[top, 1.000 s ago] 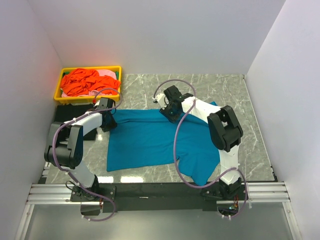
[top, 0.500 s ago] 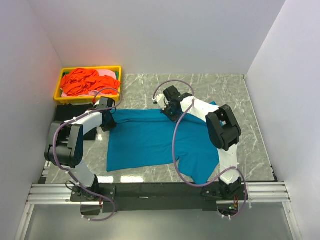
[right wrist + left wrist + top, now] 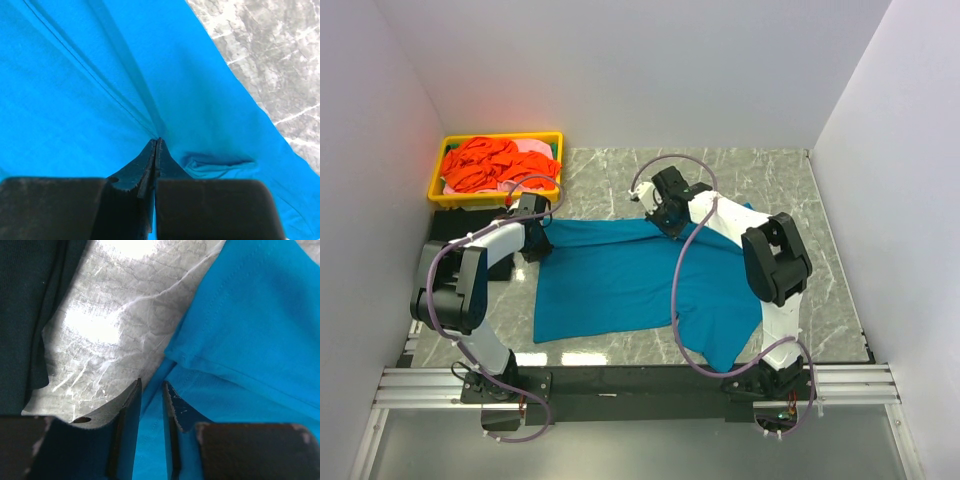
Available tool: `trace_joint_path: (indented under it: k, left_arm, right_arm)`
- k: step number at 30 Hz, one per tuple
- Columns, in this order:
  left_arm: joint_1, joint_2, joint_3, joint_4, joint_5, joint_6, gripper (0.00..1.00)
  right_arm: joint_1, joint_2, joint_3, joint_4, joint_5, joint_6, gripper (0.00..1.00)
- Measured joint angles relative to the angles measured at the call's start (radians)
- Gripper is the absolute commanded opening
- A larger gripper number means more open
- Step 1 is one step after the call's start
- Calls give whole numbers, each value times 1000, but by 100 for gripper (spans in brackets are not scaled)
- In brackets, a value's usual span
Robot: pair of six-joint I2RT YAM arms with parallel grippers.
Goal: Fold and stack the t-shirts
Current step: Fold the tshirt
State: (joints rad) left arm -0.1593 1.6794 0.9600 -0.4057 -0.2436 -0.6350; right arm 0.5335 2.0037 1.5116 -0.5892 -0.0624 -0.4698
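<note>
A large teal-blue t-shirt (image 3: 620, 280) lies spread on the marble table. My right gripper (image 3: 667, 216) is at the shirt's far edge. In the right wrist view this gripper (image 3: 157, 141) is shut on a pinch of the teal cloth (image 3: 100, 75), with creases running out from its tips. My left gripper (image 3: 534, 240) is at the shirt's far left corner. Its jaws (image 3: 151, 385) stand narrowly apart, with the teal hem (image 3: 240, 340) lying in the gap. A black cloth (image 3: 25, 315) lies just left of it. Orange-red shirts (image 3: 485, 162) and a pink one (image 3: 532, 148) fill the yellow tray.
The yellow tray (image 3: 443, 196) stands at the far left corner of the table. White walls close in the left, far and right sides. Bare marble (image 3: 770, 180) shows beyond the shirt on the right. The metal rail (image 3: 640, 380) with the arm bases runs along the near edge.
The right gripper has shut on the teal cloth and drawn it slightly toward the far right. The left jaws have narrowed around the hem.
</note>
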Motion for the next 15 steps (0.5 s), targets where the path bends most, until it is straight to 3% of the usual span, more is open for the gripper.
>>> trace_joint_path:
  k: [10,15]
  left_arm:
    - [3,3,5,-3,1,0,30]
    - [7,2,5,1,2,-4,44]
  right_arm:
    - [-15,-11,-34,9,2,-1,0]
    - [-15,-11,-59,15,0,-1,0]
